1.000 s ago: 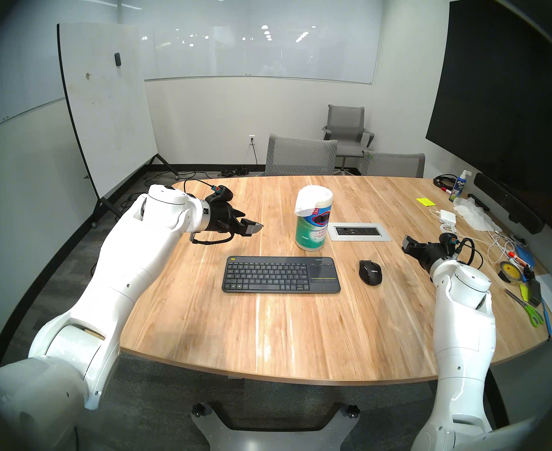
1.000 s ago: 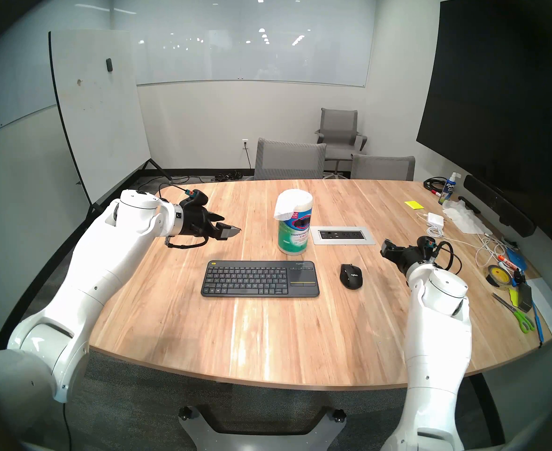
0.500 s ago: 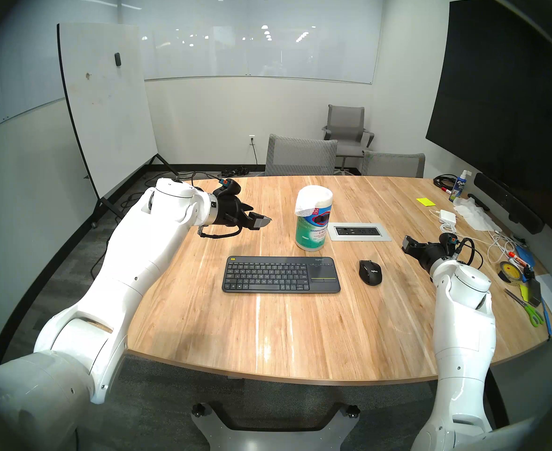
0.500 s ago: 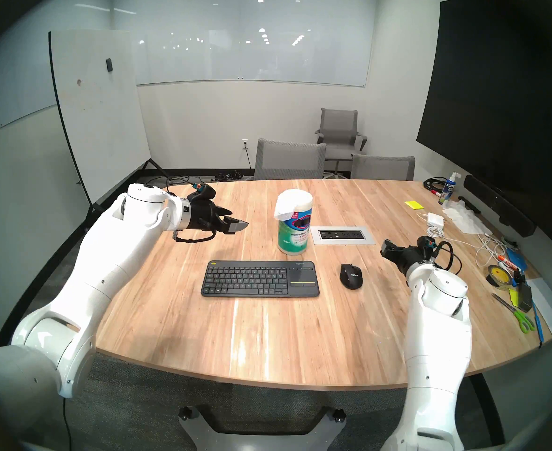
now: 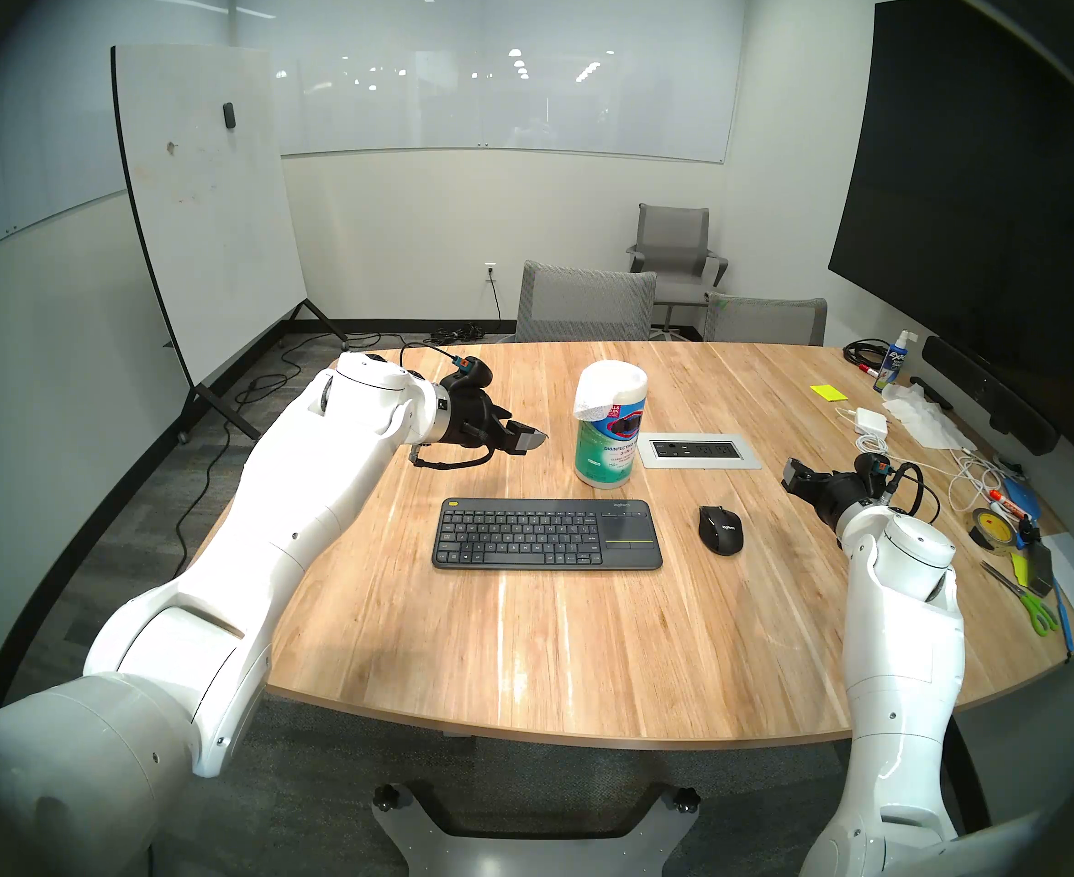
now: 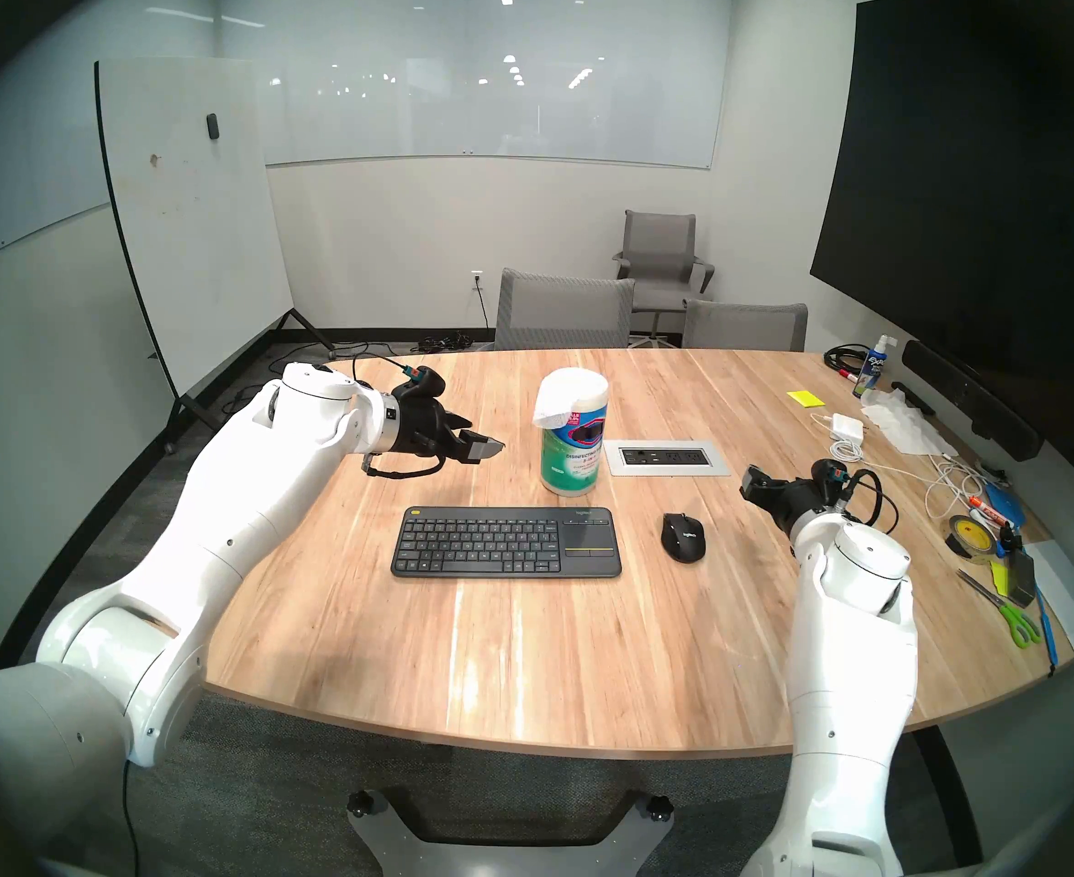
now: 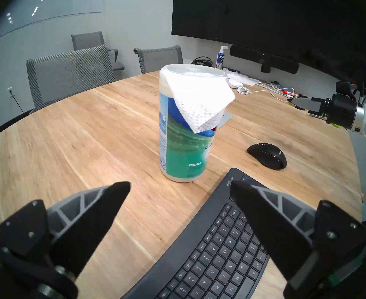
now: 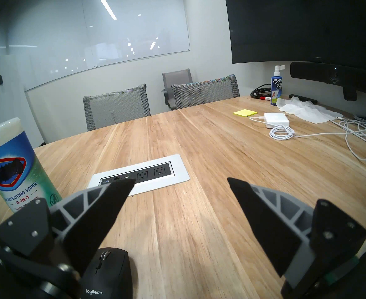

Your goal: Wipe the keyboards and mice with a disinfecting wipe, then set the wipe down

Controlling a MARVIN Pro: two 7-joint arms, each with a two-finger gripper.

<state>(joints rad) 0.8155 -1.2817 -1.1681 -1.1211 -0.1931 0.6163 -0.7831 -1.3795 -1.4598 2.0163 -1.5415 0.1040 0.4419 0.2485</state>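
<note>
On the wooden table I see the wipe draped over the canister, keyboard nearer, mouse to its right. My left gripper hovers spread left of the canister; my right gripper is spread and empty too.

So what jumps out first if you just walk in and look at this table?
Probably the two white arms reaching over the wooden table, each ending in an open black pincer: the left pincer hangs beside a tall canister with a white wipe draped over its top. In front of it lie a dark keyboard and a black mouse, with the right pincer holding nothing.
</note>
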